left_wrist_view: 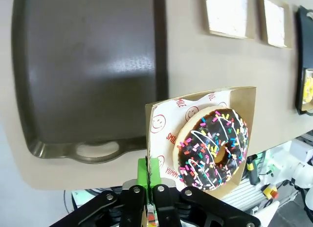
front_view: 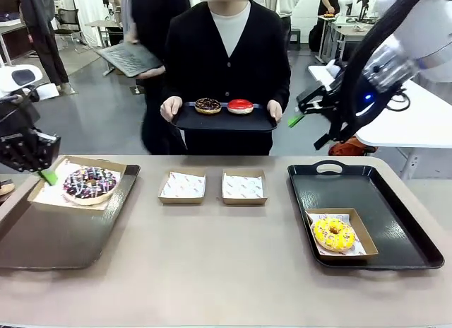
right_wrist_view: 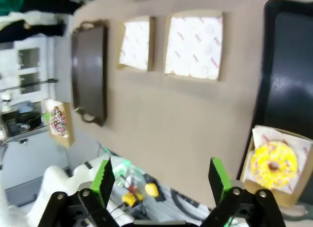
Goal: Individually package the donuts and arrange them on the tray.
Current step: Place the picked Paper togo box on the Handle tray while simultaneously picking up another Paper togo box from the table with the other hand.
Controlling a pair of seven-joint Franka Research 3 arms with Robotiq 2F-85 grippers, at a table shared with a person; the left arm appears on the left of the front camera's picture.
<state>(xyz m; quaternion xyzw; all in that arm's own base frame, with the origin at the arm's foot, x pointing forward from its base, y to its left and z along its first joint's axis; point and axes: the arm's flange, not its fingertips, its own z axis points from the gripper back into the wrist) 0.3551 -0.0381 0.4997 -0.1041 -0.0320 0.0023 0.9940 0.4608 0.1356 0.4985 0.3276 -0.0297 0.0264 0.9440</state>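
Note:
A chocolate donut with coloured sprinkles (front_view: pixel 90 183) (left_wrist_view: pixel 213 146) lies in a cardboard box (left_wrist_view: pixel 164 122). My left gripper (front_view: pixel 46 174) (left_wrist_view: pixel 150 174) is shut on that box's edge, holding it over the near end of the brown tray (front_view: pixel 63 236). The yellow donut (front_view: pixel 334 233) (right_wrist_view: pixel 274 163) sits boxed on the black tray (front_view: pixel 381 194) at the right. Across the table a person holds a small black tray (front_view: pixel 222 121) carrying a chocolate donut (front_view: pixel 207 105) and a red donut (front_view: pixel 240 106). My right gripper (front_view: pixel 305 112) (right_wrist_view: pixel 161 180) hangs open in the air, above the right tray's far end.
Two empty paper-lined boxes (front_view: pixel 182 186) (front_view: pixel 242 186) stand side by side at mid-table between the trays. The brown tray (left_wrist_view: pixel 88 65) is bare inside. A white table (front_view: pixel 417 123) stands behind at the right.

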